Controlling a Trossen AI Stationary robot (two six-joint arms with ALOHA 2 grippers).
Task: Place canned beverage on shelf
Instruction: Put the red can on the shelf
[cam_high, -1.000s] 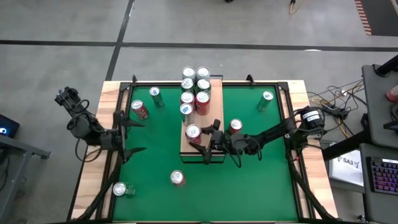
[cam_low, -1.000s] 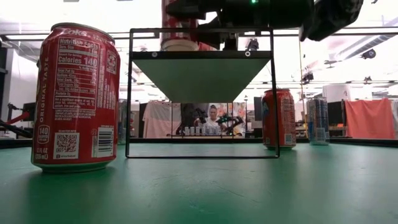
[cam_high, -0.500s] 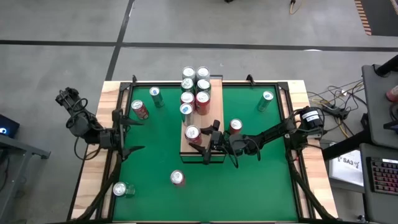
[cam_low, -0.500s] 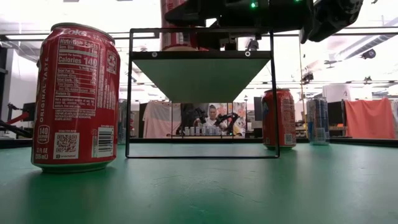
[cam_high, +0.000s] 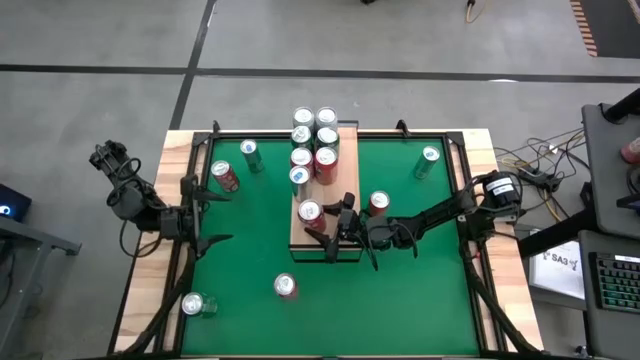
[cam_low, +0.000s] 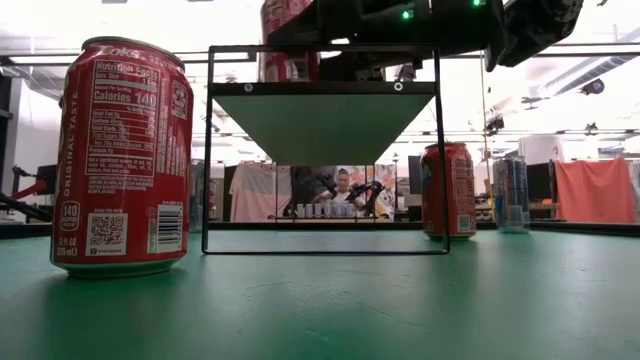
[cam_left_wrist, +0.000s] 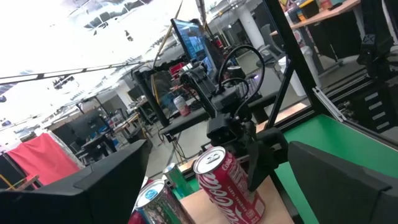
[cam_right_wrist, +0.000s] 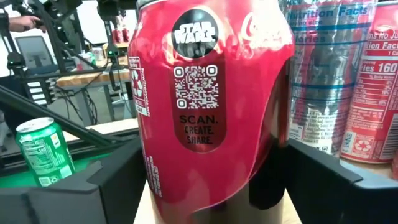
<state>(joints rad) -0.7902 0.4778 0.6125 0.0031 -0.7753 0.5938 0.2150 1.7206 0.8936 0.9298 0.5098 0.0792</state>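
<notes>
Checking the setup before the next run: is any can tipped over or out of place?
No can lies on its side. They all stand upright, eight of them on the shelf.

I'm looking down on the green table (cam_high: 400, 290), pale wood rim around it. At centre frame sits the shelf (cam_high: 345, 150), a long reddish board running up and down the picture. On its upper end stands a cluster of seven cans (cam_high: 314, 140), silver and red mixed, and lower down one red can (cam_high: 310, 213) alone. Directly on the green: a red can (cam_high: 225, 176) and a green can (cam_high: 250, 153) upper left, a green can (cam_high: 429, 160) upper right, a red can (cam_high: 377, 203) just right of the shelf, a red can (cam_high: 286, 287) below it, and a silver can (cam_high: 196, 305) lower left
</notes>
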